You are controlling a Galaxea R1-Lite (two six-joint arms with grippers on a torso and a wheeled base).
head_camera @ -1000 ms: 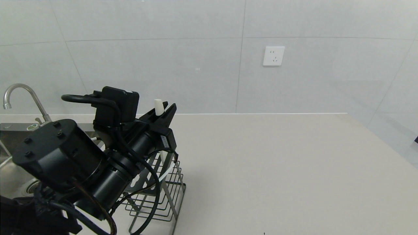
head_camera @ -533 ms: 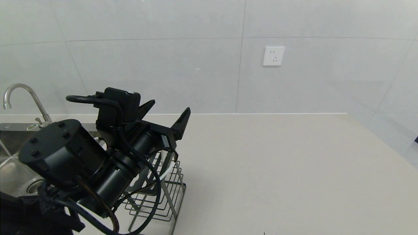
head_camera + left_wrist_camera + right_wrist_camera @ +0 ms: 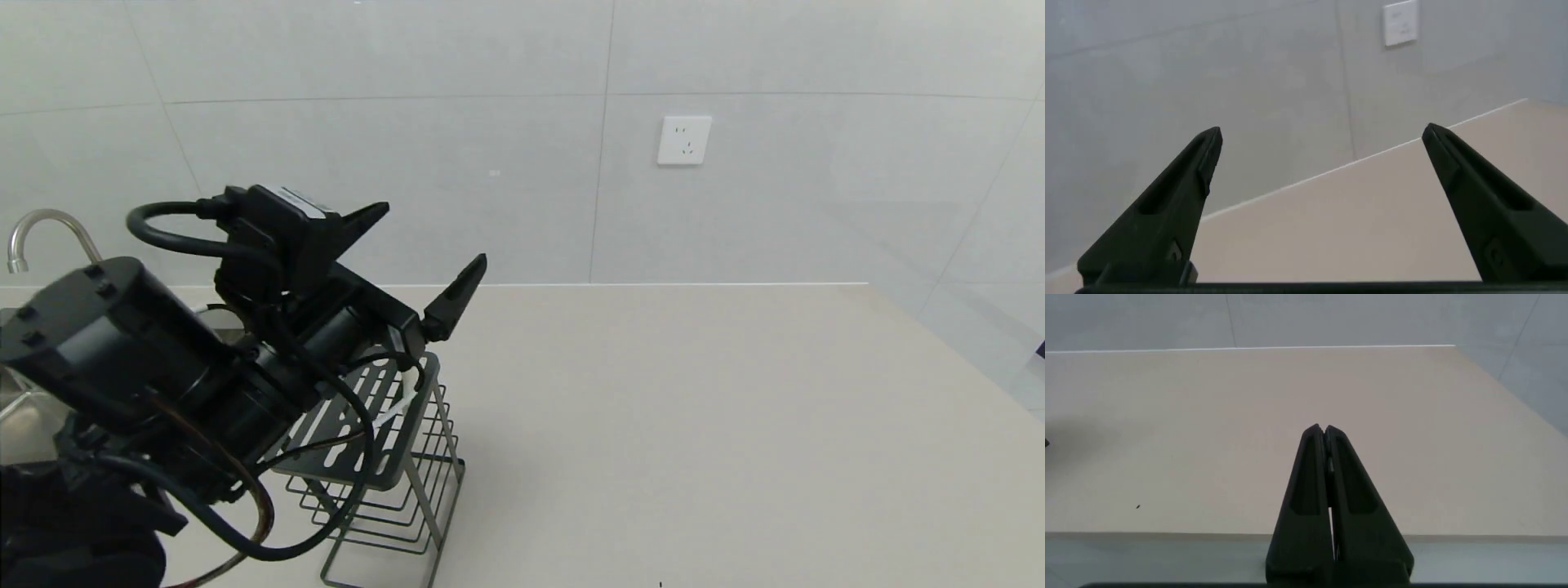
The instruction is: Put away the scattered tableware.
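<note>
The left claw (image 3: 433,234) hangs above the wire rack (image 3: 392,457), its two black fingers spread wide with nothing between them. It points up and away toward the tiled back wall; the left wrist view (image 3: 1321,131) looks between its tips at the desk's (image 3: 1372,220) back edge and the wall socket (image 3: 1400,23).

The rack stands near the desk's (image 3: 694,425) left end, toward the front edge and just beside the sink (image 3: 16,408), with the faucet (image 3: 41,224) behind the sink. A white piece of tableware (image 3: 396,408) lies on the rack, showing as a pale strip on the slotted top. What kind of piece it is cannot be told.

From the rack a broad flat stretch of beige surface runs to the right edge and the back edge, where the wall rises.

The right claw (image 3: 1323,429) sits at the desk's (image 3: 1208,416) front edge, fingers pressed flat together and holding nothing, pointing across the surface toward the back edge.
</note>
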